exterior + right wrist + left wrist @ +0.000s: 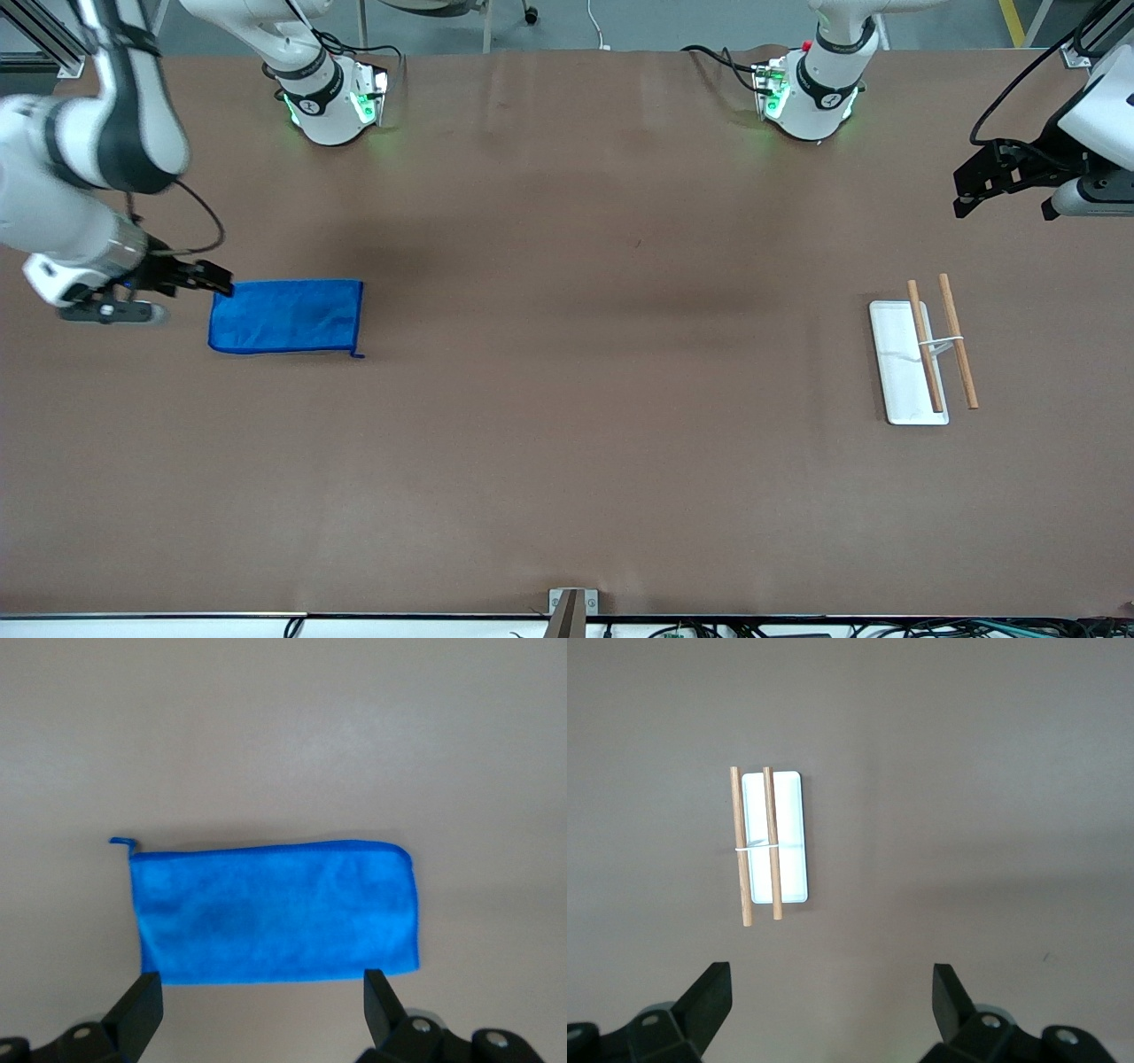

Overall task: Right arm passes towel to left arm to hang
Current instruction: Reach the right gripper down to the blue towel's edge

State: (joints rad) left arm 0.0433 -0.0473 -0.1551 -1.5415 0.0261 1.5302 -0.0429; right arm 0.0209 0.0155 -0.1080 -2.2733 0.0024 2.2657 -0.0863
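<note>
The blue towel (286, 316) lies flat on the brown table toward the right arm's end, its corner loop on the corner nearer the front camera. It also shows in the right wrist view (275, 912). My right gripper (220, 282) is open and empty, just beside the towel's short edge; in its wrist view (261, 1005) the fingers stand wide apart along the towel's near long edge. My left gripper (970, 190) is open and empty, up over the table at the left arm's end; its fingertips (713, 988) stand wide apart above bare table.
A white tray-based rack (895, 359) with two wooden rods (959, 353) stands toward the left arm's end; it also shows in the left wrist view (788, 797). The two arm bases stand along the table's back edge. A small bracket (567, 611) sits at the front edge.
</note>
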